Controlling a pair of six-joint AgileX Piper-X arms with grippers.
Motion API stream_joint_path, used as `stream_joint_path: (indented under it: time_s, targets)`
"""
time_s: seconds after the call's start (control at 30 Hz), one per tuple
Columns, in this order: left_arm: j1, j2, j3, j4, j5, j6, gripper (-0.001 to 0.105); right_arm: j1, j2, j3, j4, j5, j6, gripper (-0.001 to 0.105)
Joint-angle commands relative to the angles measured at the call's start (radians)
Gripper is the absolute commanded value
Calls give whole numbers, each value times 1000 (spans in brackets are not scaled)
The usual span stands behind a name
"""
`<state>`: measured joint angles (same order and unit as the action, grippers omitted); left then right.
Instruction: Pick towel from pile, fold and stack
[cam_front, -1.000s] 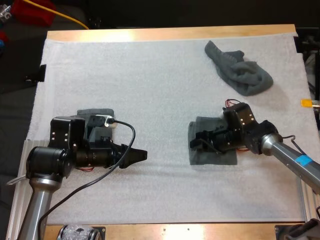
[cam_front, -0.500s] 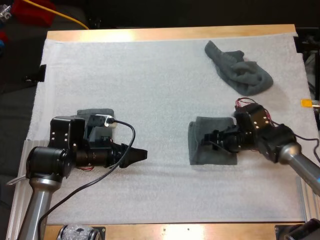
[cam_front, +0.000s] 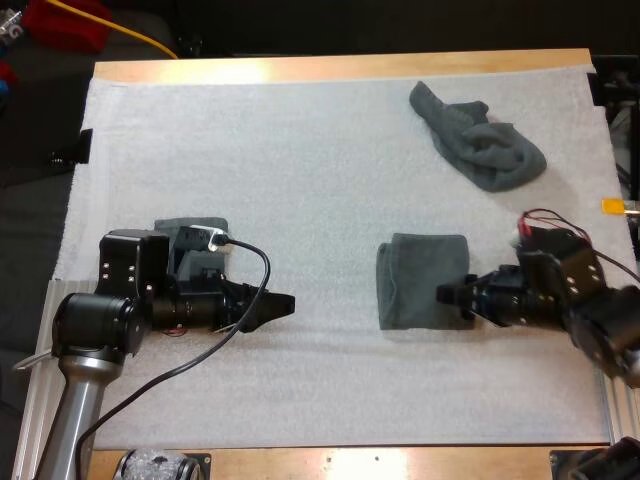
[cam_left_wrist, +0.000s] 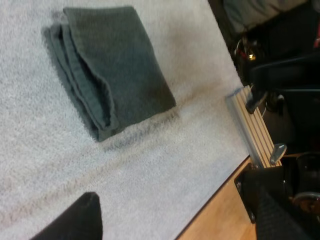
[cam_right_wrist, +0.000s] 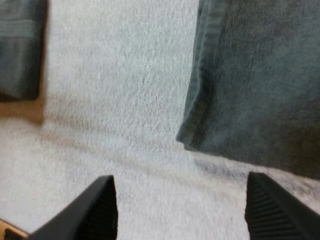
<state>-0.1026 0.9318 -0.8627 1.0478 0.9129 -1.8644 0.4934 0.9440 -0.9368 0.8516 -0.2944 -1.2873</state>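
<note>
Right gripper (cam_front: 450, 295) backs off the folded towel (cam_front: 420, 280), now at its right edge, fingers wide and empty. Left gripper (cam_front: 285, 303) waits well left of it, also spread. Pinch only the top layer and the fold could flop open.

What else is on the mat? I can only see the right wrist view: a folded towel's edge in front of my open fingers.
Observer: A crumpled towel lies near the white mat's far right corner, apart from your folded towel.
Operator: Where's my other arm?
Observer: In the high view the left gripper hovers over bare mat, left of the folded towel, not touching it.
Operator: Is it open?
Observer: Yes, the left wrist view shows its fingers apart, holding nothing.
</note>
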Motion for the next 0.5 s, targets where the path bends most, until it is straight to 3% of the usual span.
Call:
stream_joint_path:
  time_s: [0.0,0.2,0.3,0.47]
  targets:
    - [1,-3,-4,-14,0,7,63,1,-41,-6,39,9,-12,55]
    - [1,-3,-4,-33,-23,7,64,1,-166,-6,90,9,-12,55]
    - [1,-3,-4,-51,-24,7,73,1,-212,-6,119,43,-12,55]
    - [-2,-3,-4,-73,-26,0,72,1,-252,-6,132,74,-26,55]
